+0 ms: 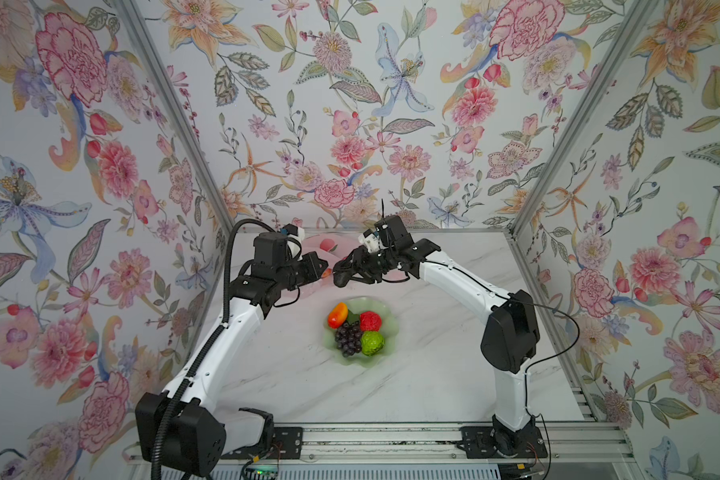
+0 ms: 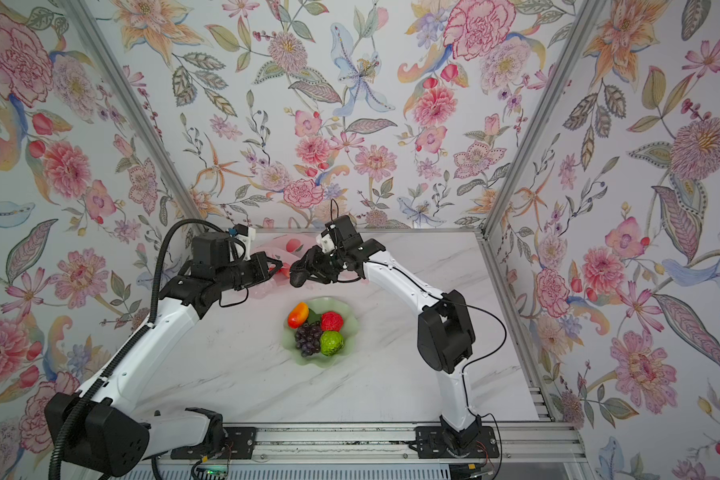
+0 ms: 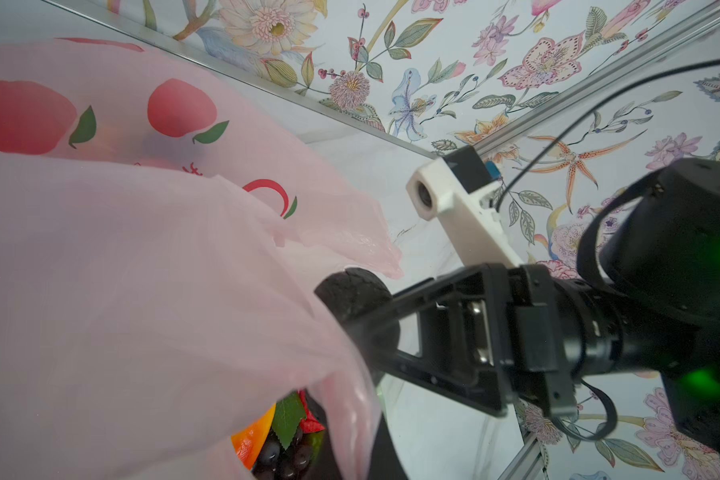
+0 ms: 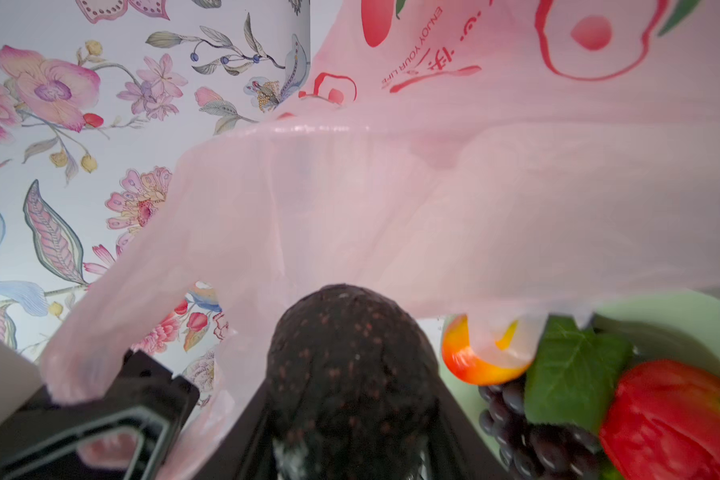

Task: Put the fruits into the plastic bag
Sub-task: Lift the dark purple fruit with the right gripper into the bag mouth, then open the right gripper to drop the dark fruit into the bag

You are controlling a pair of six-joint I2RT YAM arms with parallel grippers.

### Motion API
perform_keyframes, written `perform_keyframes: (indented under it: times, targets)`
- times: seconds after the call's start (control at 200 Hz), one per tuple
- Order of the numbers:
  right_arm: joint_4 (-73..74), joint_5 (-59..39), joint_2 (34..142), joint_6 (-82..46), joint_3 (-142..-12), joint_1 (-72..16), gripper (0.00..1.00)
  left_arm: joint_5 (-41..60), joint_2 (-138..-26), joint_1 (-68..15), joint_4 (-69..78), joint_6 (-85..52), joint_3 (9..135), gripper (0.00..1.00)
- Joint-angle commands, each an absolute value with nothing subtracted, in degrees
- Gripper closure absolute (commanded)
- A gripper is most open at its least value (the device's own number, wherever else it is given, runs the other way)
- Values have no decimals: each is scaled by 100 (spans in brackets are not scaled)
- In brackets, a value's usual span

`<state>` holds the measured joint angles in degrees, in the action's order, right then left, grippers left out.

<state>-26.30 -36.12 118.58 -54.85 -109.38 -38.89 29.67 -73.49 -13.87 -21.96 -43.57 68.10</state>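
Right pincer (image 1: 346,275): closed round a dark brown avocado (image 4: 350,365), jaws on its sides, blunt end leading. The fruit sits right at the lip of the pink bag (image 4: 433,187), touching the film or very near it, and is not yet inside.

Left pincer (image 1: 324,271): clamped shut on a fold of the bag's edge, lifting it off the table (image 1: 433,374) so the mouth gapes toward the avocado. The two pincers are close, tip to tip.

Step in hand, as I read it: feed the avocado through the mouth and let go. To do it well:
- Push past the hanging flap until the fruit clears the rim, then open. Released too early, it would likely roll back onto the table.
- Go in slow and draw straight back, since the thin film may catch on the jaws.
- The left side should hold its lift level; a sagging edge would shut the mouth.

Containers:
- Bag: at the back of the table, behind both arms. Soft coloured shapes show through the film in the left wrist view. Cannot tell whether they are fruit inside or only prints.
- Dish (image 1: 391,332): pale green, scalloped, mid-table, nearer the arm bases than the pincers. It holds a mango (image 1: 337,314), strawberry (image 1: 370,321), grapes (image 1: 347,338) and a bumpy green fruit (image 1: 373,343), packed together. By my count, four remain after this one.
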Motion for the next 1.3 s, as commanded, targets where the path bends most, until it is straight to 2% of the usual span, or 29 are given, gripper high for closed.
perform_keyframes:
  times: [0.0, 0.44, 0.636, 0.821, 0.931, 1.001, 1.031, 1.041, 1.051, 1.061, 1.296]
  targets:
    - [-2337, -3882, 12293, -5851, -11531, -3876, 60, 3085, -7283, -1401, -2083, -4422, 6802, 100]
    - [-1785, -4194, 13528, -6530, -12036, -3935, 58, 3310, -7497, -1406, -1745, -4541, 6986, 100]
    - [-2041, -3701, 14035, -6732, -12475, -3745, 56, 3678, -7447, -1481, -1328, -4605, 6884, 100]
    - [-2874, -2901, 14642, -6478, -13529, -3373, 52, 3969, -7235, -1540, -996, -4667, 6592, 100]
    - [-2752, -2510, 14793, -6421, -13781, -3224, 45, 4056, -7057, -1531, -958, -4659, 6379, 100]
    - [-2496, -2452, 14851, -6441, -13860, -3094, 35, 4040, -6952, -1530, -1020, -4642, 6241, 100]
    - [-2337, -2476, 14849, -6485, -13862, -3045, 24, 4014, -6916, -1531, -1073, -4627, 6185, 100]
    - [-2285, -2478, 14859, -6497, -13863, -3018, 17, 4005, -6901, -1532, -1088, -4617, 6165, 100]
    - [-2243, -2492, 14859, -6513, -13872, -2998, 5, 3996, -6893, -1537, -1107, -4615, 6151, 100]
    - [-2200, -2497, 14866, -6524, -13872, -2982, 0, 3985, -6878, -1533, -1131, -4608, 6134, 100]
    - [-1608, -2792, 14614, -6544, -13953, -2634, 1, 3703, -6695, -1531, -1335, -4623, 5799, 100]
